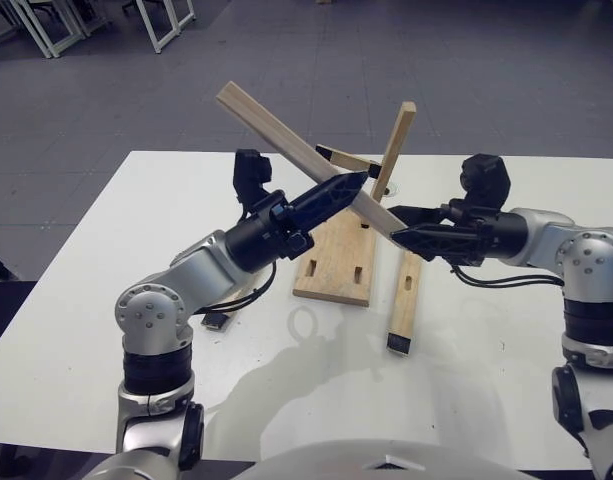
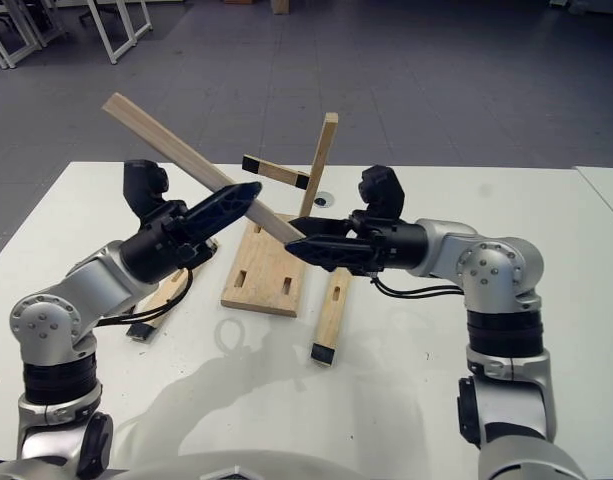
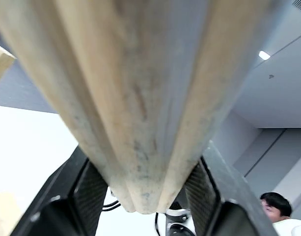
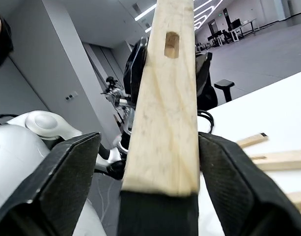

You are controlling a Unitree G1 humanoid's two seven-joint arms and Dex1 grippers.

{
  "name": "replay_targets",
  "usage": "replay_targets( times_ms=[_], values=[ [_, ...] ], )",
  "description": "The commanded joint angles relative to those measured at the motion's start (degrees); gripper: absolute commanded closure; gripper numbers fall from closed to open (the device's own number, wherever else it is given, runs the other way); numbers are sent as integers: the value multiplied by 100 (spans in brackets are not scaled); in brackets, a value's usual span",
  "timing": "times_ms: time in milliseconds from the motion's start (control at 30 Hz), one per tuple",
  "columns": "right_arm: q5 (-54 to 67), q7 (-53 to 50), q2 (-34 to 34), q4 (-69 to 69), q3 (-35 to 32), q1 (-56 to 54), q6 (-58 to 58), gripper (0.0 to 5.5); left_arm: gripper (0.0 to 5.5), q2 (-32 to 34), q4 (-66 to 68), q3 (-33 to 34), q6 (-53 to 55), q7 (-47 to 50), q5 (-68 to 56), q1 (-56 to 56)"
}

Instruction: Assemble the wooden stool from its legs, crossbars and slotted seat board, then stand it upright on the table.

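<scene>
A long wooden leg point(image 1: 276, 125) slants through the air above the table. My left gripper point(image 1: 358, 181) is shut on its middle, and the wood point(image 3: 140, 98) sits tight between the fingers point(image 3: 89, 196). The leg's black-capped lower end point(image 4: 160, 216) lies between the fingers point(image 4: 67, 187) of my right gripper point(image 1: 394, 228), which is open, with a gap on one side. Below them the slotted seat board point(image 1: 331, 265) lies flat. A second leg point(image 1: 396, 145) rises tilted from the board's far end, with a crossbar point(image 1: 344, 158) at its side.
A third leg point(image 1: 406, 300) lies on the white table point(image 1: 106, 300) right of the board. Another wooden piece point(image 2: 156, 305) lies under my left forearm, its near end capped in black. The near half of the table is bare.
</scene>
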Motion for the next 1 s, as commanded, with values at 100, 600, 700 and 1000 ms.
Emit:
replay_targets(
  times_ms=[100,600,700,1000],
  values=[
    [-1328,868,-846,452,602,370,-1062,200,346,950,358,893,-185,-281,454,-157],
    [-6823,-818,656,3507,3326,-1089,-7338,200,346,1274,135,549,-807,-1028,3063,423],
    [-7277,-950,805,4090,3512,-1332,-7973,200,346,1154,84,529,-789,-997,3116,435],
    [-7408,-135,551,4478,3688,-1383,-9223,200,346,1036,140,400,-690,-1104,3277,276]
  ],
)
